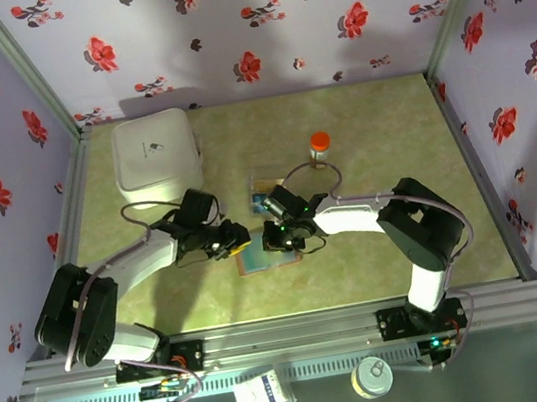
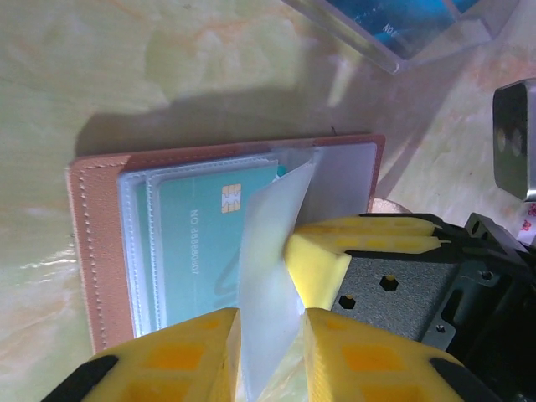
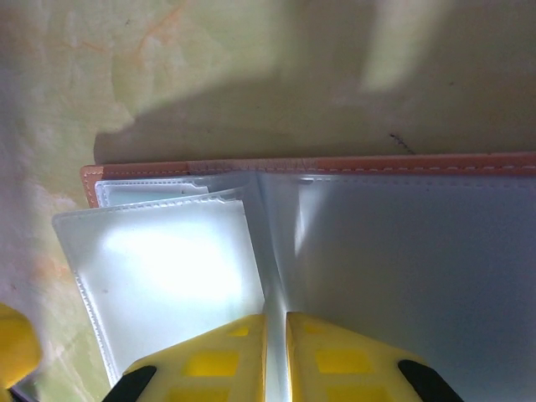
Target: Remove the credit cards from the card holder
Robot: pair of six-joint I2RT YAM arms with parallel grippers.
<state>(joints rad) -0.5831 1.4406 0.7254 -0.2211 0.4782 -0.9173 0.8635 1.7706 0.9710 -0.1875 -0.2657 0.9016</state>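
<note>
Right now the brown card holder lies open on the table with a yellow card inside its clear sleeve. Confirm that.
Not quite: the card is teal, not yellow, as the left wrist view shows. The brown card holder does lie open on the table.

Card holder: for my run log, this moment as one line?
card holder open | teal card inside | left gripper open around clear sleeve | right gripper slightly open at clear sleeve

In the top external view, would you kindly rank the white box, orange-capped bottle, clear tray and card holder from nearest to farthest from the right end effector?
From the right end effector:
1. card holder, directly beneath it, its sleeve not yet pinched.
2. clear tray, just behind.
3. orange-capped bottle, farther back, to the right.
4. white box, back left.
</note>
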